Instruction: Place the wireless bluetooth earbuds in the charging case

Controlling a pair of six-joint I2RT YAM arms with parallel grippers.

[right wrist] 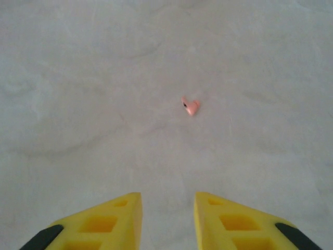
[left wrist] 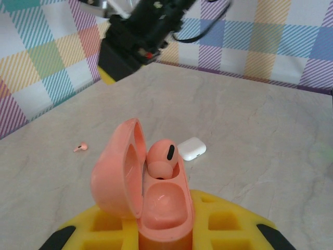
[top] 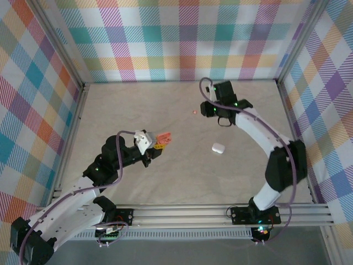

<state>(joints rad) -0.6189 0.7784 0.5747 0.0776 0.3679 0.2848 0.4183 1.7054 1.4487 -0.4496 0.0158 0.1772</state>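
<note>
My left gripper is shut on the base of the salmon-pink charging case, which stands with its lid swung open to the left. One earbud sits in the case's far slot, and the near slot is empty. From above, the case is held at table centre-left by that gripper. The other earbud lies loose on the table, ahead of my right gripper, whose yellow fingers stand apart with nothing between them. From above, this earbud lies just left of the right gripper.
A white rounded case lies closed on the table between the two arms, and it shows behind the pink case in the left wrist view as the white case. Checked walls enclose the table on three sides.
</note>
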